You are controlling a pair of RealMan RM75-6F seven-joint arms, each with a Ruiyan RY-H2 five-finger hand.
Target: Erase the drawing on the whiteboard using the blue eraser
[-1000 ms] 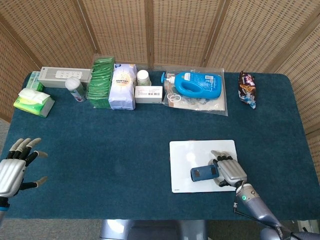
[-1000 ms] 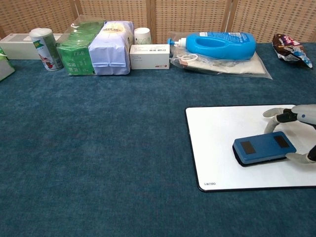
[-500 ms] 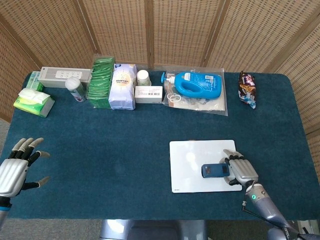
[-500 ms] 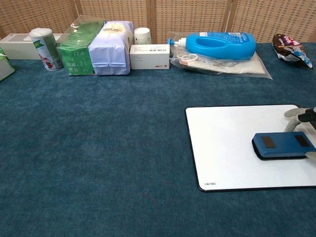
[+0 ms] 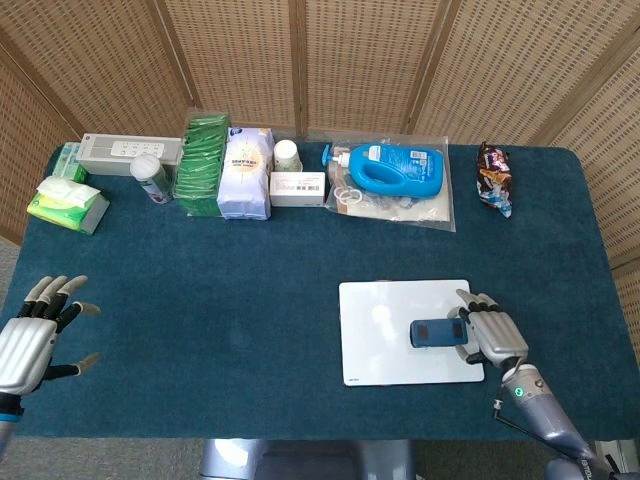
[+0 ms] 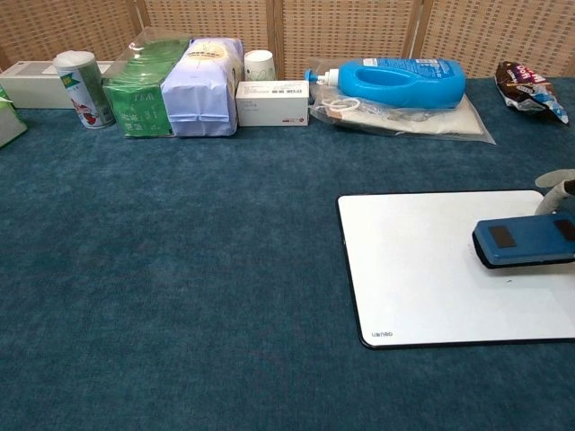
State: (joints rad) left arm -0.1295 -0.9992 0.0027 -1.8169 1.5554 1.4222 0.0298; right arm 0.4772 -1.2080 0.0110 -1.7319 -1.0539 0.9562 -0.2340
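Holding: my right hand [image 5: 492, 336] grips the blue eraser [image 5: 435, 332] just above the whiteboard [image 5: 380, 335], at its right edge.
Left hand [image 5: 35, 335]: fingers spread wide, holding nothing, at the desk [image 5: 250, 270]'s front-left corner.

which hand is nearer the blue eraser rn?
Right. The right hand holds the blue eraser just above the whiteboard; the left hand hangs open at the table's far left edge.

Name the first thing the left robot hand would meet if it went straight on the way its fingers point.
Probably the green tissue pack. The left robot hand points up the table over bare cloth, though the exact line is uncertain.
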